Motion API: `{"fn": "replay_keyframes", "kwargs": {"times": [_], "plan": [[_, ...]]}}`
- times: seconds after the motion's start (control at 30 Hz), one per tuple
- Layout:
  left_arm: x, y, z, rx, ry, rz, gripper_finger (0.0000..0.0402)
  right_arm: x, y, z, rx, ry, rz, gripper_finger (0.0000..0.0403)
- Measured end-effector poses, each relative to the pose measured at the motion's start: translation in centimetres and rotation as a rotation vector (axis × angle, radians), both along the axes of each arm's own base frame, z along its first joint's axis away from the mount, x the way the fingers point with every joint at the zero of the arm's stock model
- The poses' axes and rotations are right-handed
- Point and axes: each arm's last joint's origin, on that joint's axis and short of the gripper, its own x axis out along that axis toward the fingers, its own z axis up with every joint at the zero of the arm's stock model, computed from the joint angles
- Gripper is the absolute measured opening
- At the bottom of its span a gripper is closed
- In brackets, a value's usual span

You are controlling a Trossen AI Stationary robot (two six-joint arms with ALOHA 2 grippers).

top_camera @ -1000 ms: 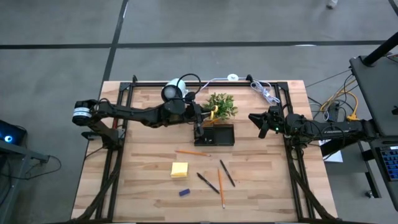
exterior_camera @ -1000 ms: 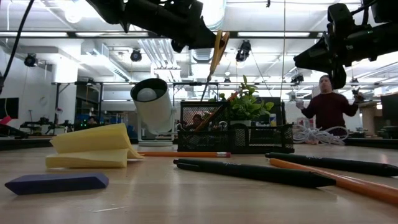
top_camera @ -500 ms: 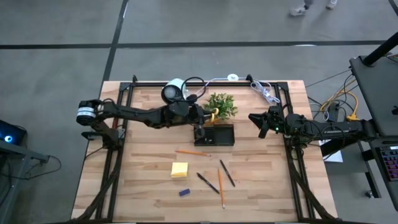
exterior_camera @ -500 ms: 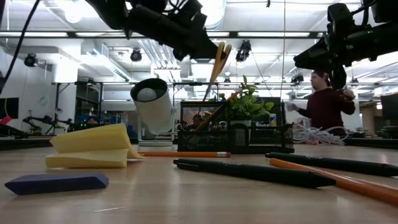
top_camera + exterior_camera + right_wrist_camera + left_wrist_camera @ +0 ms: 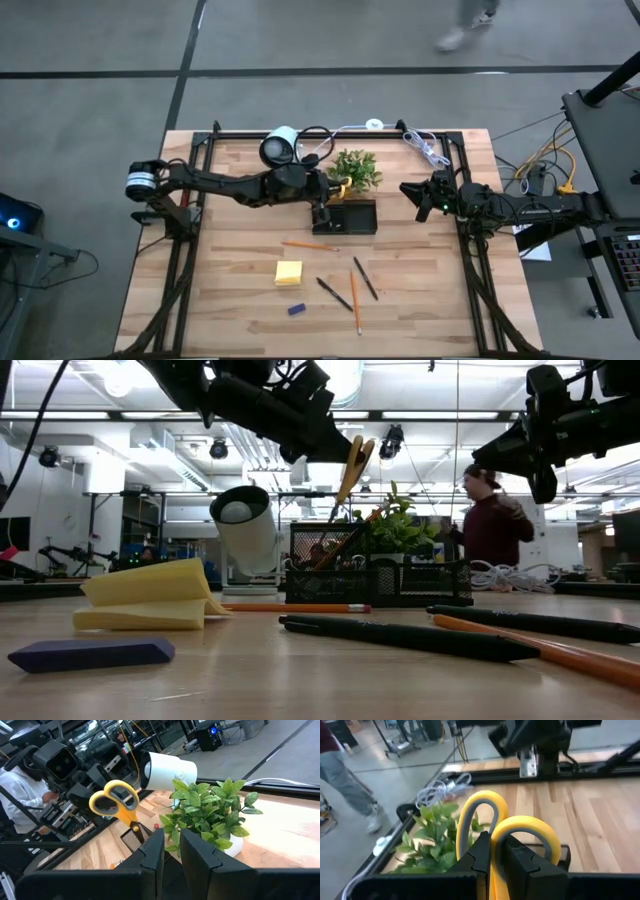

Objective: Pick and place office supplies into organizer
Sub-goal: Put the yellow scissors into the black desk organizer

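While the left gripper [image 5: 333,186] pinches the yellow-handled scissors [image 5: 119,804] by their handles, blades hang near-vertical, tips down into the organizer [image 5: 349,217] directly below. The right gripper [image 5: 412,190], fingers nearly together and empty, waits well apart to the side.

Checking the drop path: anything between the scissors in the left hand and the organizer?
Nothing visible. The left hand grips the scissors by the yellow handles; the blades already dip into the organizer. The plant stands just behind it, out of the path.
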Motion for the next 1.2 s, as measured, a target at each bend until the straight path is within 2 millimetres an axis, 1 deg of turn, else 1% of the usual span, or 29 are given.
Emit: {"fn": "replay_keyframes", "kwargs": {"times": [0.1,0.27,0.67,0.97,1.2], "plan": [[-0.1,0.0,-0.6,-0.006,0.054,-0.003,0.0012,0.0,0.0,0.0,0.0,0.0,0.0,0.0052],[-0.2,0.0,-0.8,-0.009,0.077,-0.006,0.0012,0.0,0.0,0.0,0.0,0.003,0.0,0.0052],[-0.2,0.0,-0.8,-0.007,0.076,-0.007,0.0012,0.0,0.0,0.0,0.0,0.003,0.0,0.0052],[-1.0,-0.1,-2.6,-0.032,0.052,-0.002,0.0012,0.0,0.0,0.0,0.0,0.003,0.0,0.0052],[-1.1,-0.2,-2.7,-0.031,0.044,-0.002,0.0012,0.0,0.0,0.0,0.0,0.003,0.0,0.0052]]}}
